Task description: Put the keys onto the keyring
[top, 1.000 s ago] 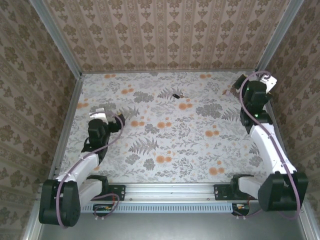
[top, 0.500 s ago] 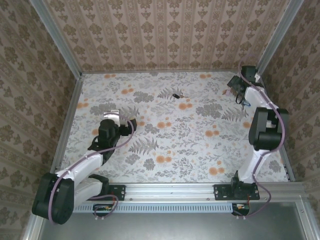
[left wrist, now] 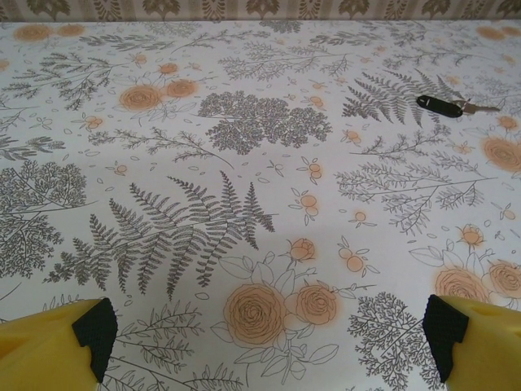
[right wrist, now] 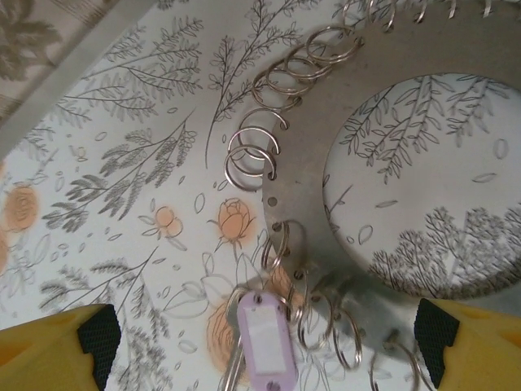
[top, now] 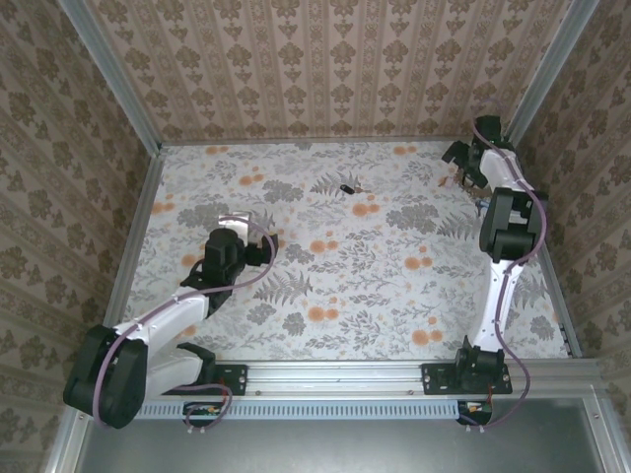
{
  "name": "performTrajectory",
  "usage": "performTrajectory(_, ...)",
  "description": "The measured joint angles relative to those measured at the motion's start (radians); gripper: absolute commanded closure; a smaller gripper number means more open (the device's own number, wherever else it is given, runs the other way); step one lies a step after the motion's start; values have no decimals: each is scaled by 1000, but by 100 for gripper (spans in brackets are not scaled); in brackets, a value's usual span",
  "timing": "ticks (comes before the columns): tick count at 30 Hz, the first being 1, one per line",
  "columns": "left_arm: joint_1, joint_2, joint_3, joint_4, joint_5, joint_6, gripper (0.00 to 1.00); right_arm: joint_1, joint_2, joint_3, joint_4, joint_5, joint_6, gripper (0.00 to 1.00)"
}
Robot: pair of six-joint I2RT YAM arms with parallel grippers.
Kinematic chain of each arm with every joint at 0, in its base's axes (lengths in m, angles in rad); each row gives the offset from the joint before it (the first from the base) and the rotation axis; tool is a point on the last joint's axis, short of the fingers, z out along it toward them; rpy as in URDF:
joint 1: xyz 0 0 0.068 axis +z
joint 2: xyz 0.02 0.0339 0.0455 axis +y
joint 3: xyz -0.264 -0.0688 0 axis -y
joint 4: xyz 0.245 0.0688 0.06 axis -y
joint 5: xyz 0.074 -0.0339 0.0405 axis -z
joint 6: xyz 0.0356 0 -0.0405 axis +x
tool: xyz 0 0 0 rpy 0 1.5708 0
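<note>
Your right gripper [right wrist: 264, 338] stands with its fingers spread wide and nothing between them, at the far right corner of the table [top: 394, 296]. Just ahead of its fingertips lies the keyring [right wrist: 297, 204], a flat grey hoop flat on the floral cloth. Small wire split rings [right wrist: 252, 159] hang along its rim, and a lilac tag [right wrist: 264, 334] sits at its near edge. Contact between fingers and hoop cannot be told.

Your left gripper [left wrist: 269, 342] is likewise spread wide and empty, over bare cloth left of centre. The key [left wrist: 440, 105] lies ahead and to its right, black head leftward, blade pointing right, at the far middle of the table, well apart from both grippers and from the keyring.
</note>
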Motion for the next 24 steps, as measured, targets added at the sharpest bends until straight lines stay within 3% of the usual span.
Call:
performTrajectory(11,-34,2,0,-10,-18,9,0,13,31,-10,-77,-43,-62,4)
performTrajectory(20,-39,26,14,-11,-22,15,0,80,-200,-349,-44,-179,-25,4)
performTrajectory(24,-39,33,19,-11,-22,16,0,183,-323,-500,-42,-183,-10,3)
